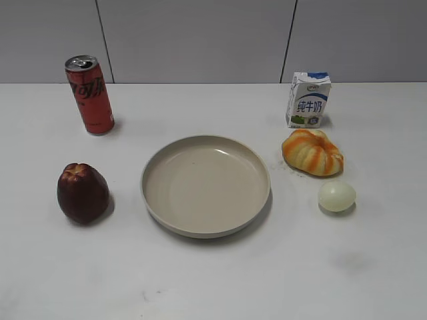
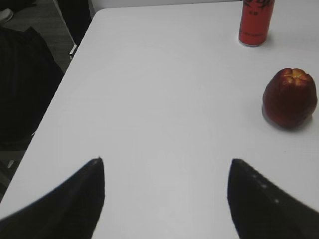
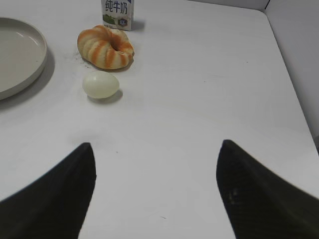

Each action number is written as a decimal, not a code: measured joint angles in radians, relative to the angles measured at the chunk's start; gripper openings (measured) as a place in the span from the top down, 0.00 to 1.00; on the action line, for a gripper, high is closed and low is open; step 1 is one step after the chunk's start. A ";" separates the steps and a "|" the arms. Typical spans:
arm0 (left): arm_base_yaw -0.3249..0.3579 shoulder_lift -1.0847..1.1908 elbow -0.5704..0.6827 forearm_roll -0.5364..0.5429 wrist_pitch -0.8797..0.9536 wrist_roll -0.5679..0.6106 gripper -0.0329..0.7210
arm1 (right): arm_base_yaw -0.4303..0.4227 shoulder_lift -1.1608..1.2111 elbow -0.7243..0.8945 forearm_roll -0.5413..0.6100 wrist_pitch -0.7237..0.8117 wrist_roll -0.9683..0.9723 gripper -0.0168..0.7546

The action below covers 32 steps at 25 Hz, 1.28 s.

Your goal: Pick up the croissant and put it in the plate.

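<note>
The croissant (image 1: 312, 152), ridged with orange and cream stripes, lies on the white table to the right of the plate (image 1: 160, 200). It also shows at the upper left of the right wrist view (image 3: 105, 46), with the plate's rim (image 3: 41, 55) at the left edge there. My right gripper (image 3: 157, 147) is open and empty over bare table, well short of the croissant. My left gripper (image 2: 166, 162) is open and empty over bare table at the left. Neither gripper shows in the exterior view.
A pale egg-like ball (image 1: 337, 196) lies just in front of the croissant. A milk carton (image 1: 308, 99) stands behind it. A red soda can (image 1: 89, 95) stands at the back left and a dark red fruit (image 1: 82, 193) lies left of the plate. The table's edges show in both wrist views.
</note>
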<state>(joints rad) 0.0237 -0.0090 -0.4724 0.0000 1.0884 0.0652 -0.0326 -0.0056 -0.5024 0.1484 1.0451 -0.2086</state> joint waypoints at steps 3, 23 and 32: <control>0.000 0.000 0.000 0.000 0.000 0.000 0.18 | 0.000 0.000 0.000 0.000 0.000 0.000 0.24; 0.000 0.000 0.000 0.000 0.000 0.000 0.18 | 0.002 0.923 -0.261 0.025 -0.211 0.000 0.24; 0.000 0.000 0.000 0.000 0.000 0.000 0.18 | 0.007 1.366 -0.537 0.110 -0.219 -0.019 0.24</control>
<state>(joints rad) 0.0237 -0.0090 -0.4724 0.0000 1.0884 0.0652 -0.0257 1.3606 -1.0399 0.2587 0.8265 -0.2272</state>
